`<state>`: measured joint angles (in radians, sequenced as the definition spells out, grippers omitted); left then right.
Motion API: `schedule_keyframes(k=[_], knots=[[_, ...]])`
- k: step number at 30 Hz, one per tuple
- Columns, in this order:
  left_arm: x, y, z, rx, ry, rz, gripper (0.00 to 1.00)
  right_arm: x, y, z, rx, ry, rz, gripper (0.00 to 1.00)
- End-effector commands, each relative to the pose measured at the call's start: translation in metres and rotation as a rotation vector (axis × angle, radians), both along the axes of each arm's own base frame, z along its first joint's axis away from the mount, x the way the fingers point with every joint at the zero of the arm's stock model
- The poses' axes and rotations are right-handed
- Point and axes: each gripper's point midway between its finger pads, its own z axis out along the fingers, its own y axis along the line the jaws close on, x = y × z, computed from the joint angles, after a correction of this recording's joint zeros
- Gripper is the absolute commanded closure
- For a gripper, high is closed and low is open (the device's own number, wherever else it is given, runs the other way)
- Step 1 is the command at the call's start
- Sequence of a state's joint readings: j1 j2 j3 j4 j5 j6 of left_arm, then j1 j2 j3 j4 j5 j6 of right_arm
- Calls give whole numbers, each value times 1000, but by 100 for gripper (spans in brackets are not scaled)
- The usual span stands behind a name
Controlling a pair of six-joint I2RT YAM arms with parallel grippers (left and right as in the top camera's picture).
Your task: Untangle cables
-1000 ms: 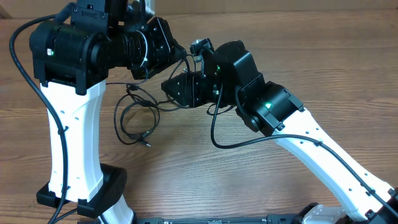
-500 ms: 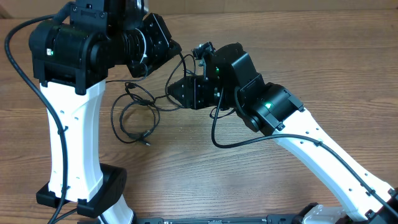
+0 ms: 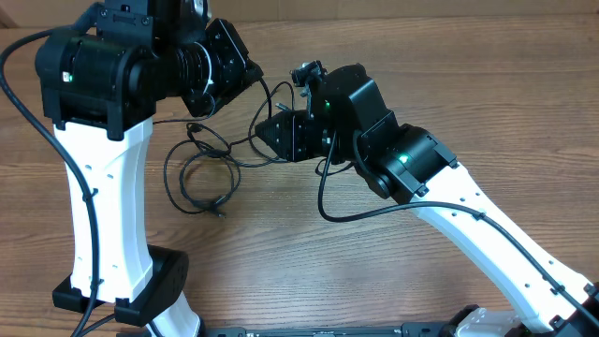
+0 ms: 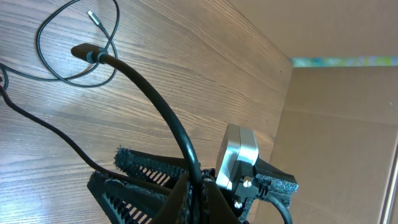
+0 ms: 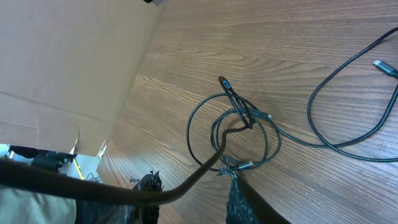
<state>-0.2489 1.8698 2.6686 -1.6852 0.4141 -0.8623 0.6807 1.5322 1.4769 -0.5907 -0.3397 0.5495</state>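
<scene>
Several thin black cables (image 3: 199,176) lie in loose loops on the wood table between the arms; one plug end (image 3: 220,212) points toward the front. My left gripper (image 3: 241,67) is raised at the back. In the left wrist view this gripper (image 4: 199,182) is shut on one black cable (image 4: 149,93), whose black plug end hangs free in the air. My right gripper (image 3: 270,133) is held above the table, just right of the loops. Seen from the right wrist, its jaws (image 5: 193,199) stand apart above a small coiled bundle (image 5: 239,127), and a blurred cable (image 5: 186,180) crosses between them.
A brown cardboard wall (image 5: 74,62) stands behind the table. Another cable with a plug end (image 5: 385,68) loops off to the right in the right wrist view. The left arm's white column and black base (image 3: 103,243) stand at the front left. Thick arm wires hang nearby.
My left gripper has moved back and to the left with the cable, drawing it tauter. The right gripper's jaws have narrowed and it shifted slightly right. The loose loops slid a little left.
</scene>
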Motion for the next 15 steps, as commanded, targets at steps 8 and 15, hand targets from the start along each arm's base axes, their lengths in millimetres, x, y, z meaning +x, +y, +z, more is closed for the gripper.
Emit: schedule_keyframes(k=[8, 15], knots=[[-12, -21, 6, -118, 49, -90, 96, 4, -1, 19, 28, -46, -14, 69], [-18, -29, 11, -165, 59, -133, 96, 6, 0, 23, 41, -63, -16, 69]])
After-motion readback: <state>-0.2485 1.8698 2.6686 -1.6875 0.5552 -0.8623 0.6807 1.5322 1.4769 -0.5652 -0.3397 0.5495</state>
